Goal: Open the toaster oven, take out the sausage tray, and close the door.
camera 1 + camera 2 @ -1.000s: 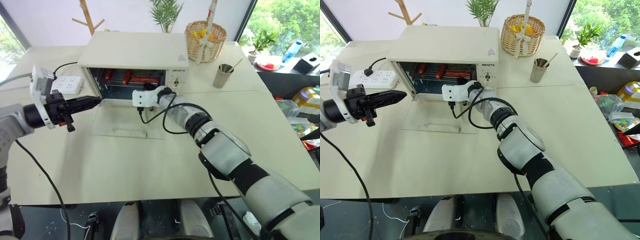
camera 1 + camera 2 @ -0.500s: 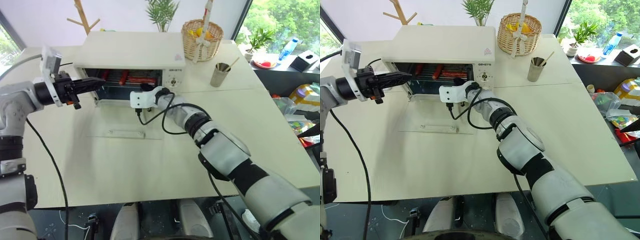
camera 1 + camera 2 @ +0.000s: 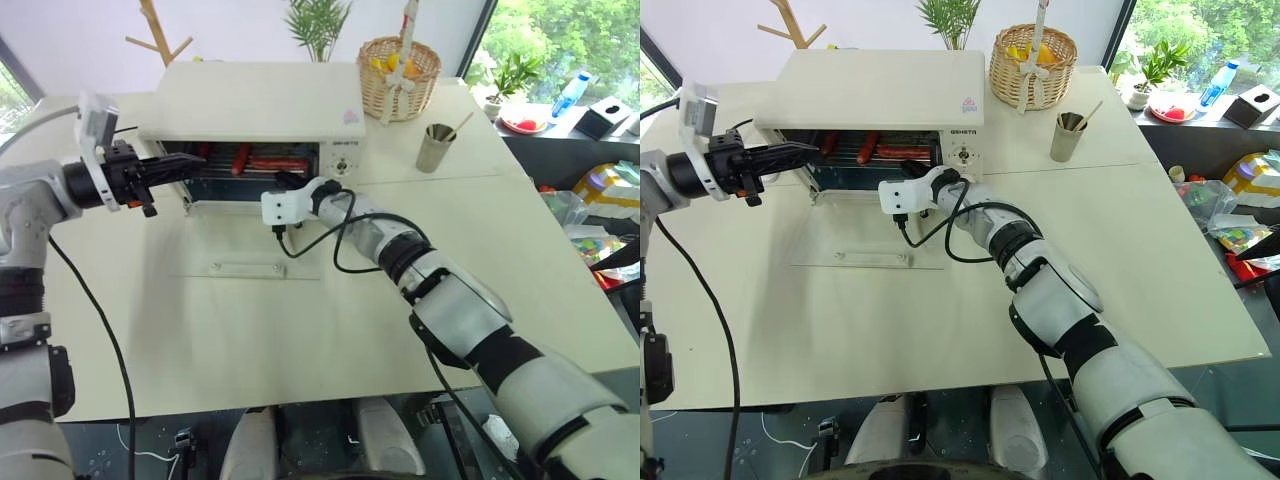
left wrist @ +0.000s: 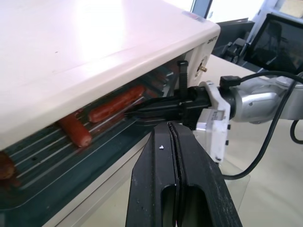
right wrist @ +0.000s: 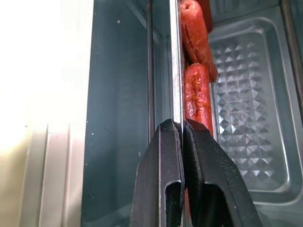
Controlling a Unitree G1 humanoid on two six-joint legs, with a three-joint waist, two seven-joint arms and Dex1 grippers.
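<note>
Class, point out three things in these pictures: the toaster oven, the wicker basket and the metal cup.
toaster oven (image 3: 250, 95), left eye view, on its flat top.
wicker basket (image 3: 402, 95), left eye view, on its woven side.
metal cup (image 3: 1064, 144), right eye view, on its side wall.

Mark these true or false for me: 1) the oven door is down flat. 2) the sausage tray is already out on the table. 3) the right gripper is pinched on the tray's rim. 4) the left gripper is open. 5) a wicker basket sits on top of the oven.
1) True: the door lies flat before the toaster oven.
2) False: the sausage tray is inside the oven.
3) True: the right gripper is shut on its rim.
4) False: the left gripper is shut, empty.
5) False: the wicker basket stands on the table beside it.
</note>
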